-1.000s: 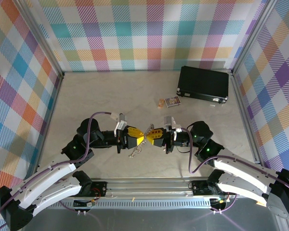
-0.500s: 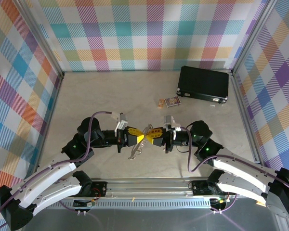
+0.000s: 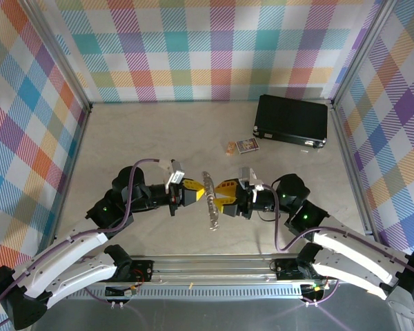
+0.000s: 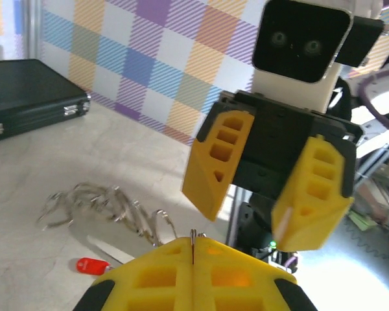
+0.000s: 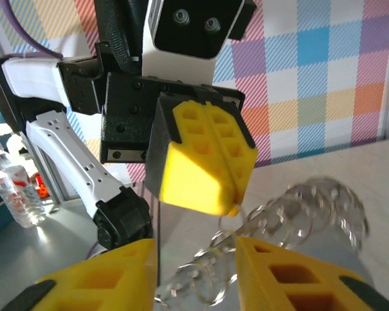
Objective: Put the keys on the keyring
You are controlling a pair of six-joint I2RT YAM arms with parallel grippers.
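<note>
The keyring [image 3: 209, 200] is a long silver chain-like loop hanging between my two grippers above the table. My left gripper [image 3: 195, 196] is shut on a thin metal edge of it, seen pinched between the yellow fingers [image 4: 193, 241]. From there the keyring [image 4: 100, 202] trails up to the left, and the key [image 4: 91, 265] with its red head and silver blade shows just below it. My right gripper [image 3: 223, 196] faces the left one, open, its fingertips [image 5: 117, 272] either side of the blurred keyring [image 5: 279, 220] without gripping it. The left gripper [image 5: 235, 206] shows shut opposite.
A black rectangular case [image 3: 292, 121] lies at the back right, also visible as the case [image 4: 32, 91] in the left wrist view. A small printed card [image 3: 244, 145] sits in front of it. Checked walls and metal posts close in the table on three sides.
My right gripper has opened and let go of the keyring. The loop has swung from below the left gripper to across the gap. My left gripper has closed fully on it.
</note>
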